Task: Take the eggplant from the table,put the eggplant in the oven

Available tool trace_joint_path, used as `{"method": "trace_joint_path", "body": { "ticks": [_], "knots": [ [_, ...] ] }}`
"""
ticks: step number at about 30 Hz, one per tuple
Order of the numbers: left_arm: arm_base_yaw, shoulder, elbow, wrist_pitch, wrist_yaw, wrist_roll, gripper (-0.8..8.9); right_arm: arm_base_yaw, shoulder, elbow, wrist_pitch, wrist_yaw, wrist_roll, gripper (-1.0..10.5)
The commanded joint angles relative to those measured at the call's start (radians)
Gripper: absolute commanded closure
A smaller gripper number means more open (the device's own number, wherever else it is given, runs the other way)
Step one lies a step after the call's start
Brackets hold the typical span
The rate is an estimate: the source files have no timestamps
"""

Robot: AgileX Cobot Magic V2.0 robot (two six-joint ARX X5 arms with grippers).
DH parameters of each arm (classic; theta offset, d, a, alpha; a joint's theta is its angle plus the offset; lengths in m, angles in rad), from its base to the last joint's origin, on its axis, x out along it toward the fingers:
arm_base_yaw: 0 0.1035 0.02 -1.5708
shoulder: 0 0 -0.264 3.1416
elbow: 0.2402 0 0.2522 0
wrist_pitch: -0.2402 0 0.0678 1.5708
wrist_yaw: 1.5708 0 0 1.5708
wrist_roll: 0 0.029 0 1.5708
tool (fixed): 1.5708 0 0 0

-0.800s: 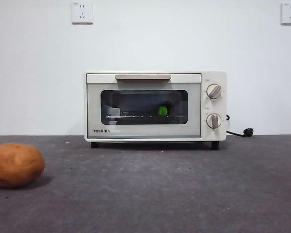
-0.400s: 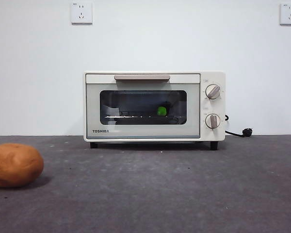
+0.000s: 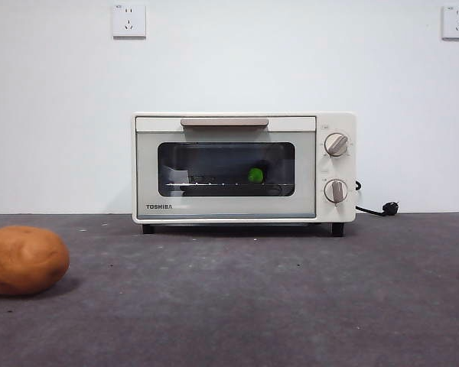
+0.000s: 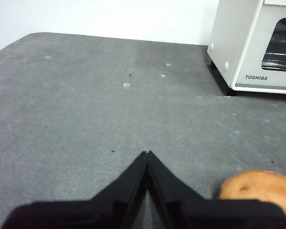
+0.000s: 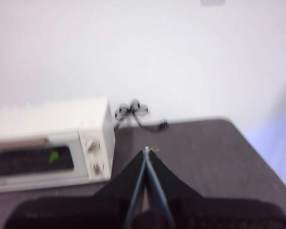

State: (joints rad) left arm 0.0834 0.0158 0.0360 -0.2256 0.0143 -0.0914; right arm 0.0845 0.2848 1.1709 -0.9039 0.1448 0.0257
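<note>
potato [image 3: 24,260] sits nearest the front camera, low on the left of the table [image 3: 291,306], well apart from the oven [image 3: 243,168]; nothing lies between the camera and the oven door. left gripper [image 4: 147,153] hangs low over bare table with its jaws pressed together, empty, potato just beside it in the left wrist view and the oven's corner further off. right gripper [image 5: 147,150] is up high and back from the oven, jaws closed tip to tip, holding nothing; that view is blurred. oven stands at the back of the table against the white wall, door closed, beige handle [image 3: 224,121] across the top, two knobs [image 3: 336,144] on its right side. eggplant [image 3: 255,175] is inside the oven on the wire rack; only its green cap shows clearly through the dark glass, the purple body is hard to make out. "toshiba" is printed on the lower left of the door frame. black power cord [image 3: 379,209] trails out behind the oven's right side. two wall sockets [image 3: 129,21] sit high on the wall. versus half a second ago: potato, oven and eggplant are all in the same places, no visible change.
</note>
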Motion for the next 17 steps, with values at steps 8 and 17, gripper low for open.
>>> {"method": "trace_joint_path", "body": {
  "ticks": [8, 17],
  "knots": [
    [0.003, 0.0, -0.011, 0.009, 0.005, -0.01, 8.17, -0.109, -0.151, -0.433, 0.353, -0.012, -0.002, 9.5],
    [0.003, 0.0, -0.011, 0.009, 0.005, -0.01, 8.17, -0.118, -0.153, -0.812, 0.698, -0.015, 0.0, 9.5]
  ]
}}
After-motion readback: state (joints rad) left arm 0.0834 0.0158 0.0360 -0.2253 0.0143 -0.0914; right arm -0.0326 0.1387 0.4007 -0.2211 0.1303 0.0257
